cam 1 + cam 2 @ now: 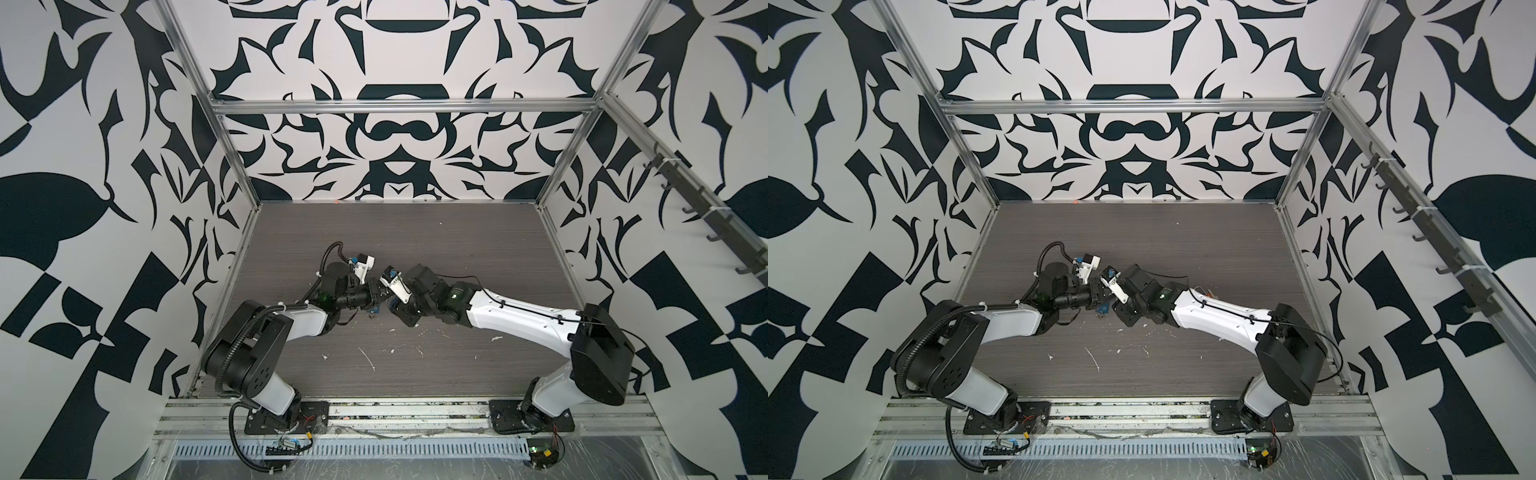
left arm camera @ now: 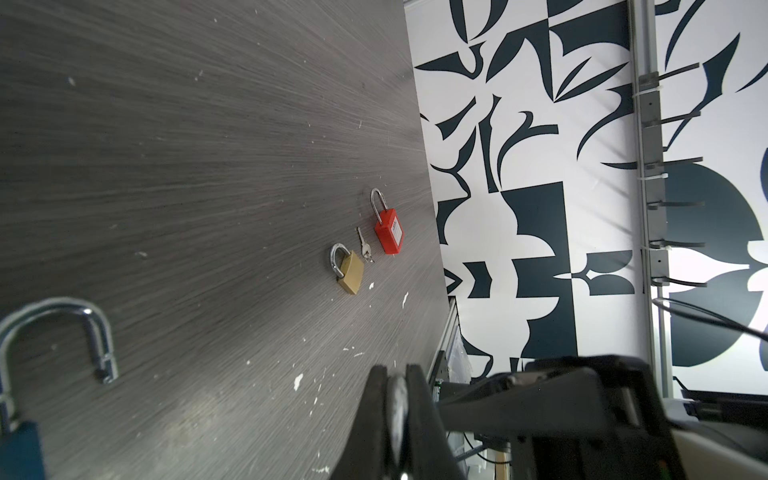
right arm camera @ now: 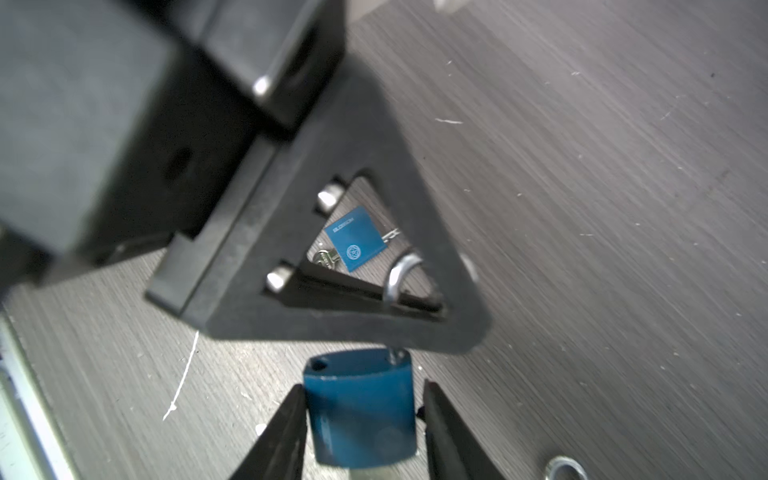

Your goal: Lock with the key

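On your table (image 1: 415, 249) the left arm (image 1: 303, 322) reaches in from 8 o'clock and the right arm (image 1: 519, 320) from 4 o'clock, meeting at centre. Your right gripper (image 3: 363, 386) straddles the blue lock (image 3: 359, 415), whose open shackle (image 2: 62, 320) runs behind the left gripper (image 2: 395, 374); whether it grasps, I cannot tell. Well apart, a key (image 2: 365, 249) lies between the red lock (image 2: 388, 232) and the brass lock (image 2: 349, 272). Your left gripper is clenched on a thin silver piece (image 2: 397, 399), too blurred to name.
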Controlling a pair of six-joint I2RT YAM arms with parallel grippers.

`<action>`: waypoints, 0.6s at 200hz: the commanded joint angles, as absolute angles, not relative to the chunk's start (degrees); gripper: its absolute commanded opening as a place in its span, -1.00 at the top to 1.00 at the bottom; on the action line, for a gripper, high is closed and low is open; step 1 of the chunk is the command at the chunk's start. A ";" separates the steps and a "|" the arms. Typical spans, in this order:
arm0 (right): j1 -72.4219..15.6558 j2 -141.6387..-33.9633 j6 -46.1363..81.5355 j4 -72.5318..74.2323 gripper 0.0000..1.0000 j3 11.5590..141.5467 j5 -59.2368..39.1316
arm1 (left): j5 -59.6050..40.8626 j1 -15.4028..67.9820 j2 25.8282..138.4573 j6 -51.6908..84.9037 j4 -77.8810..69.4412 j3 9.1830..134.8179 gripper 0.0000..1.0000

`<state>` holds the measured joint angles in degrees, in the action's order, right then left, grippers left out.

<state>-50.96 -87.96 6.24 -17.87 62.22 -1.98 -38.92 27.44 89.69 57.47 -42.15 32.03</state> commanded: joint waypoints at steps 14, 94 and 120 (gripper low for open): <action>-45.18 -76.36 23.44 -22.24 -0.06 65.09 -8.51 | -37.74 27.42 89.57 58.30 -44.07 35.12 1.00; -41.56 -67.71 56.30 10.92 -0.04 45.53 -26.90 | -31.52 27.42 93.37 69.67 -63.79 32.77 1.00; -41.80 -68.36 61.46 20.43 -0.03 41.24 -28.51 | -32.47 27.42 95.98 72.63 -67.96 32.89 1.00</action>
